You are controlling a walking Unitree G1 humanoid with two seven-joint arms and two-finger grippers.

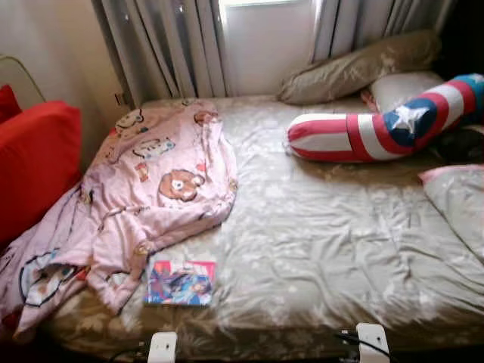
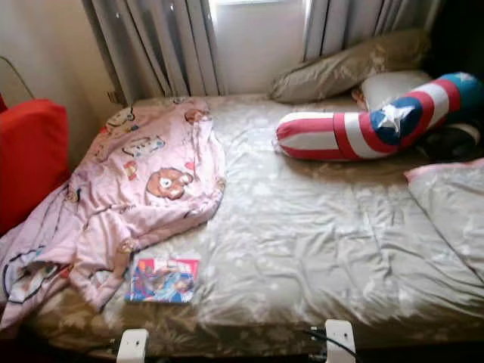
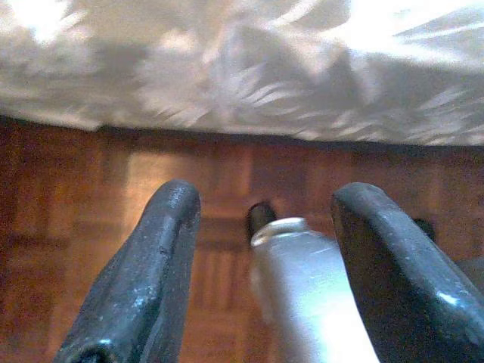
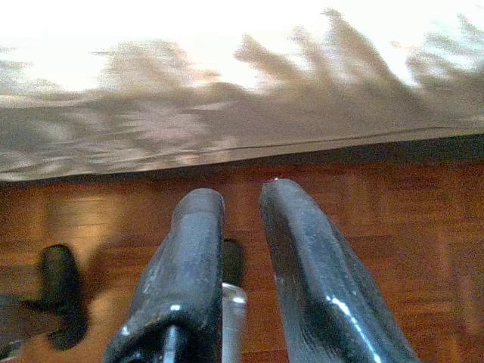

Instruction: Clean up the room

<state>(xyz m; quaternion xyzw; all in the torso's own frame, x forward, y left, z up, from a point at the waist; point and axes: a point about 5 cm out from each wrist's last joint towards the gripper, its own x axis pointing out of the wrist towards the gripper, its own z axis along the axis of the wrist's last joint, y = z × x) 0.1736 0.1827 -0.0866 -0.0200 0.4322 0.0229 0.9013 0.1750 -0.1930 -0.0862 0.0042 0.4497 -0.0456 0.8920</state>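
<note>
Left eye view: one bed (image 1: 318, 249) with a pale floral sheet runs across the frame. One pink cartoon-print blanket (image 1: 144, 189) lies crumpled on the robot's left half, spilling over the near left edge. One small colourful book (image 1: 180, 283) lies flat on the sheet near the front edge, touching the blanket's lower fold. One long bolster (image 1: 378, 130) in red and white stripes with a blue star patch lies across the far right of the bed. Pillows, counted: three, namely one olive-grey pillow (image 1: 355, 69) against the curtains, one pale pillow (image 1: 401, 89) just behind the bolster, and one grey pillow (image 1: 457, 203) at the right edge. Two red cushions stand beside the bed on the left. Grey curtains (image 1: 162, 49) hang either side of a bright window. Two white blocks at the bottom edge, each with a dark cable.

Right eye view: same scene and same counts.

Left wrist view: left gripper (image 3: 265, 249) hangs low over wooden parquet floor (image 3: 76, 227), aimed at the sheet's overhanging edge. Jaws released, a wide gap between the two black fingers, nothing held. One silver rod-like part shows through the gap.

Right wrist view: right gripper (image 4: 242, 234) also low over the parquet, near the bed edge. Jaws nearly together, a narrow gap, nothing between them.
</note>
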